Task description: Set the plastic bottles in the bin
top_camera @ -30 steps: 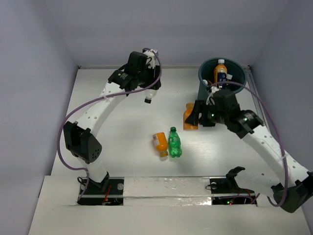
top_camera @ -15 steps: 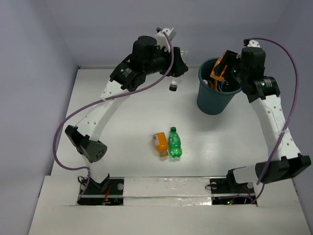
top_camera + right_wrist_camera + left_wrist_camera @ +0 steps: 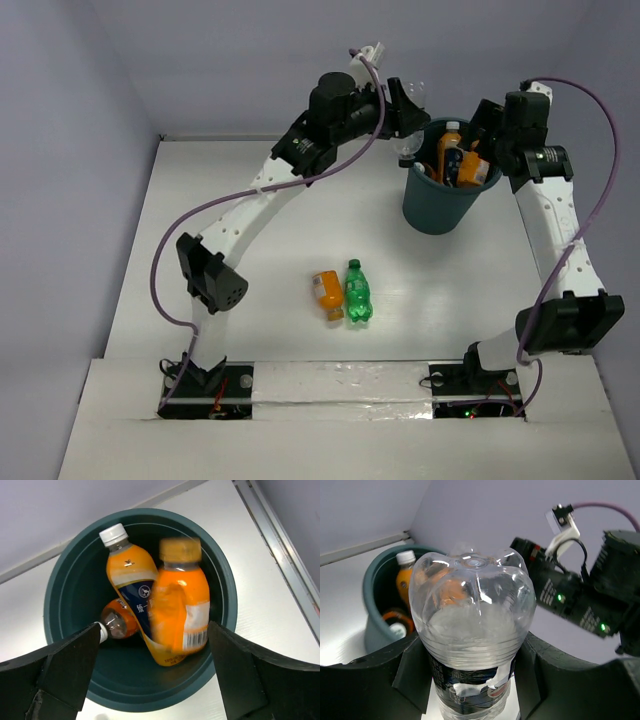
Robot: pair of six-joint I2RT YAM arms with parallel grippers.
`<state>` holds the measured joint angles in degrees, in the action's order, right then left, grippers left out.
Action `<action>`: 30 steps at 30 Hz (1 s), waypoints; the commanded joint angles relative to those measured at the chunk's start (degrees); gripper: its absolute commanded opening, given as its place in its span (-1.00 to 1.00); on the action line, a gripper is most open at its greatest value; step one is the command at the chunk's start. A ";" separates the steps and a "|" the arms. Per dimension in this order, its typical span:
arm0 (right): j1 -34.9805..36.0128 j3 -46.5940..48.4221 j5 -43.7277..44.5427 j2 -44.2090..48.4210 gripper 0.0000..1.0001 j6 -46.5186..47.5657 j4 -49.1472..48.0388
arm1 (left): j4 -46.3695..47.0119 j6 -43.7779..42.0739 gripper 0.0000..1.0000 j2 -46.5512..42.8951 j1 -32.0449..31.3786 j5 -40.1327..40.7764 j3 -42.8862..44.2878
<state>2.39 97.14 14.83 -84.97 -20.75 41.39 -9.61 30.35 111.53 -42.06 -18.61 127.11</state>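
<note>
My left gripper (image 3: 404, 118) is shut on a clear bottle with a dark label (image 3: 470, 625), held in the air just left of the dark teal bin (image 3: 432, 208). In the top view the clear bottle (image 3: 407, 148) hangs cap-down by the rim. My right gripper (image 3: 153, 626) is open above the bin (image 3: 60, 585). A blurred orange bottle (image 3: 181, 597) is loose between its jaws, inside the bin. A blue-labelled orange bottle (image 3: 129, 575) and another orange bottle (image 3: 117, 622) lie in the bin. An orange bottle (image 3: 327, 293) and a green bottle (image 3: 357, 291) lie side by side on the table.
The bin stands at the back right, close to the back wall and the right wall rail (image 3: 280, 555). My right gripper (image 3: 570, 600) shows close beyond the clear bottle in the left wrist view. Both arms crowd the space over the bin.
My right gripper lifted an orange bottle over the bin and opened; the bottle is now loose inside it. My left arm carried the clear bottle right, up to the bin's rim.
</note>
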 commanded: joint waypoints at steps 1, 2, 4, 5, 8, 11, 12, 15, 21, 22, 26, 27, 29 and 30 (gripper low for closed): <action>0.16 2.62 0.12 2.78 0.87 -0.16 -1.57 | 11.26 5.15 -0.32 2.19 -1.61 1.21 4.37; 0.16 1.48 -0.15 3.66 0.87 -0.34 -1.92 | 12.06 5.94 -0.32 2.99 -1.62 2.51 5.51; 0.16 0.24 -0.50 5.94 0.87 -0.78 -2.28 | 14.52 6.48 -0.31 5.00 -2.67 3.75 6.22; 0.16 -0.63 -0.68 6.83 0.87 -1.22 -2.10 | 15.49 6.74 -0.31 5.54 -2.67 5.58 6.40; 0.16 -6.23 -1.91 12.97 0.24 -3.50 -4.46 | 18.74 5.08 -0.31 7.82 -4.25 9.89 7.09; 0.16 -10.91 -5.33 19.56 -0.67 -7.10 -6.75 | 20.68 3.84 -0.29 11.07 -5.30 13.33 8.94; 0.16 -14.32 -6.56 21.06 -0.79 -8.67 -7.63 | 21.29 3.49 -0.28 11.87 -5.31 14.56 9.38; 0.16 -19.26 -8.67 27.12 -0.81 -10.35 -8.42 | 23.31 2.09 -0.27 14.77 -5.84 17.99 10.61; 0.16 -26.73 -11.66 34.60 -0.80 -11.76 -6.41 | 25.07 -0.99 -0.22 20.31 -6.45 23.27 13.52; 0.16 -28.22 -12.62 35.04 -0.80 -11.94 -6.49 | 25.25 -1.17 -0.20 21.27 -6.45 23.70 13.60; 0.68 -30.25 -13.68 36.45 -0.80 -12.12 -6.67 | 25.95 -2.13 0.35 23.30 -6.45 23.97 13.60; 0.68 -30.35 -13.95 36.54 -0.80 -12.12 -6.76 | 25.78 -2.40 0.75 23.47 -6.45 23.97 13.69; 1.20 -30.43 -14.30 36.72 -0.79 -11.94 -6.93 | 25.43 -3.01 0.98 23.39 -6.45 23.71 13.78; 1.21 -30.78 -16.13 36.72 -0.77 -11.77 -7.37 | 24.99 -3.36 0.98 23.04 -6.45 23.71 13.87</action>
<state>2.85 66.61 1.91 -49.36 -32.32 36.42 11.33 28.91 137.12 -48.38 4.23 137.88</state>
